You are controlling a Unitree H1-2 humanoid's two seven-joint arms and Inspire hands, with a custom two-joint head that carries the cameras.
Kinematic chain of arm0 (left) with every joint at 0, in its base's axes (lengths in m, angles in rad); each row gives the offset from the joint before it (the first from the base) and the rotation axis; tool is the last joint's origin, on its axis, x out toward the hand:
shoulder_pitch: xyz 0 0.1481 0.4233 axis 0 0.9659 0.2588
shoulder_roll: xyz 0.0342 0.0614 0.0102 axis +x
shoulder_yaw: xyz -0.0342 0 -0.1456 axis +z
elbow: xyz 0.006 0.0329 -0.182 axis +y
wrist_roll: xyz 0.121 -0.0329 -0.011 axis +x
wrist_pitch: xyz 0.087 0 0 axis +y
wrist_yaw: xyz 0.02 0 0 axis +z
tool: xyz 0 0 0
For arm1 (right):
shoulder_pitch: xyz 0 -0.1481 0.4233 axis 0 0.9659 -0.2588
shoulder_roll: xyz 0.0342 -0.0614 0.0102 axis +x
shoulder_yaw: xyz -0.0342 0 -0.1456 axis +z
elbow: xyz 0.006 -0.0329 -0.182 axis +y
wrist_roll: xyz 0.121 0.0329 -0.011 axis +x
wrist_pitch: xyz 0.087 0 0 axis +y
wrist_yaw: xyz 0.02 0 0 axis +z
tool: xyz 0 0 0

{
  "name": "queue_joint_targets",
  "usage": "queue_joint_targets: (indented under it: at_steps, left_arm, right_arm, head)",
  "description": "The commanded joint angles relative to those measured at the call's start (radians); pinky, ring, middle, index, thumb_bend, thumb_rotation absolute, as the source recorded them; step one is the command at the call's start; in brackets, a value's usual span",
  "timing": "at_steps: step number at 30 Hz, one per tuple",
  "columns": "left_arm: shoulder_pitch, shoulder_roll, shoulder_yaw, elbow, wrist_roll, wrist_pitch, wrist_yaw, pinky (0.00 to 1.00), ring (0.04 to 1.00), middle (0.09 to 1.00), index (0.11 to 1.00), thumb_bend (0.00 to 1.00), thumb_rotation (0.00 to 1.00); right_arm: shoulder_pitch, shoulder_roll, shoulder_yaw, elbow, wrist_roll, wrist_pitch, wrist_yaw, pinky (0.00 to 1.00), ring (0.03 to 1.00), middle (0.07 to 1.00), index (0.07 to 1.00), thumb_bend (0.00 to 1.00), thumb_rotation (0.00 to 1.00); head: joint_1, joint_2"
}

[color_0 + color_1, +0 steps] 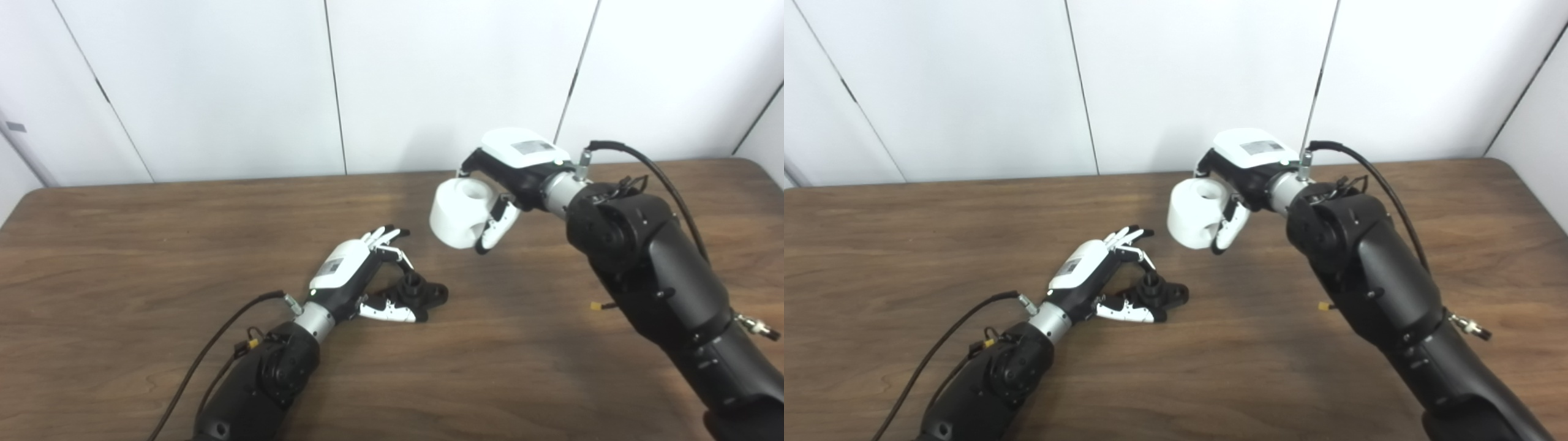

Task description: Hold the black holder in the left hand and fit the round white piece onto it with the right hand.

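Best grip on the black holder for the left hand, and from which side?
Grip the low base of the black holder, coming from its left, where the left hand already sits with fingers apart around it. The holder lies on the table with a short post sticking up; keep that post clear, since the round white piece in the right hand probably fits onto it.

The black holder (422, 293) sits low on the brown table, near the middle, with a short post sticking up. The round white piece (460, 214) is a fat ring with a hole, tilted, up in the air, farther back and to the right.
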Motion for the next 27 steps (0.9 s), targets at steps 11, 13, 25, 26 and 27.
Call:
queue_joint_targets:
  at_steps: [11,13,25,26,27]
  left_arm:
    - [0.055,-0.032,-0.066,0.061,0.041,0.07,-0.06,1.0,1.0,0.94,0.482,0.52,0.06]
    - [0.055,-0.033,-0.067,0.06,0.037,0.07,-0.061,1.0,1.0,0.94,0.481,0.52,0.06]
    - [0.053,-0.035,-0.083,0.045,0.042,0.08,-0.048,1.0,1.0,0.931,0.481,0.52,0.06]
    - [0.054,-0.035,-0.084,0.043,0.04,0.082,-0.048,1.0,1.0,0.929,0.481,0.52,0.06]
    - [0.054,-0.035,-0.086,0.039,0.04,0.084,-0.049,1.0,1.0,0.929,0.481,0.52,0.06]
  right_arm:
    - [-0.014,0.062,0.043,-0.055,-0.029,-0.031,0.01,0.76,0.819,0.752,0.483,0.53,0.15]
    - [-0.013,0.068,0.048,-0.052,-0.033,-0.028,0.015,0.77,0.821,0.755,0.483,0.53,0.15]
    - [0.001,0.074,0.066,-0.035,-0.006,-0.069,0.008,0.77,0.817,0.753,0.482,0.53,0.14]
    - [0.003,0.07,0.072,-0.031,-0.006,-0.081,0.01,0.78,0.816,0.752,0.482,0.53,0.14]
    - [0.004,0.066,0.079,-0.029,-0.007,-0.09,0.017,0.78,0.821,0.756,0.482,0.53,0.14]
  head:
    - [0.006,0.011]
    - [0.008,0.012]
    - [0.021,0.025]
    - [0.022,0.026]
    - [0.024,0.027]
